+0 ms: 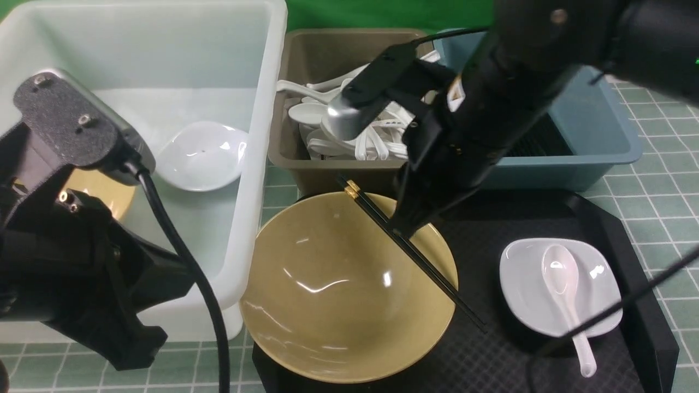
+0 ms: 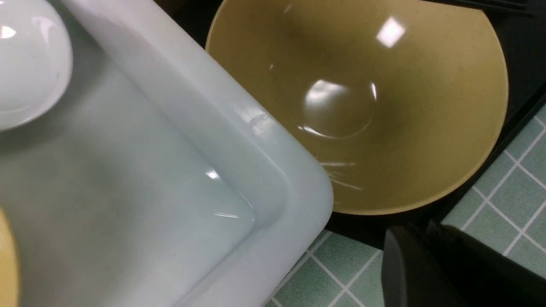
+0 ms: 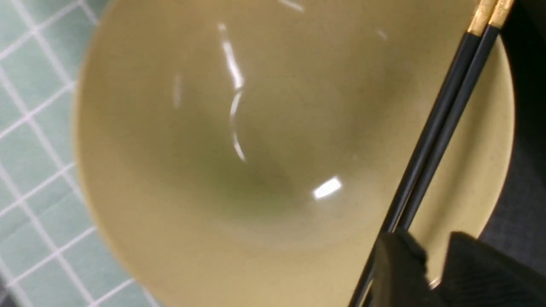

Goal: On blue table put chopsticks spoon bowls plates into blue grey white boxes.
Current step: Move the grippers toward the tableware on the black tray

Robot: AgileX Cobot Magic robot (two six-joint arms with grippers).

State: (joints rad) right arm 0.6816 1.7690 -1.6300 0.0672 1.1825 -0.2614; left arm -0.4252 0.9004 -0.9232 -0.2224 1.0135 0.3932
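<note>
Tableware on a black tray (image 1: 491,349), three bins behind.
Nearest, the left gripper (image 1: 136,346), closed and empty, blocks the white tub's (image 1: 262,164) near corner. On the tray: a yellow bowl (image 1: 327,284) with the chopsticks (image 1: 423,265) across its rim, and a plate (image 1: 524,295) carrying the spoon (image 1: 562,284). The right gripper (image 3: 435,251) stands over the chopsticks, fingers slightly parted, gripping nothing; contact unclear. The tub holds a second plate (image 1: 202,155) and a half-hidden second bowl (image 1: 104,194). The taupe box (image 1: 289,147) holds white spoons (image 1: 311,112). The right arm masks the blue-grey box (image 1: 600,136). Blue table (image 1: 655,191) beneath.
</note>
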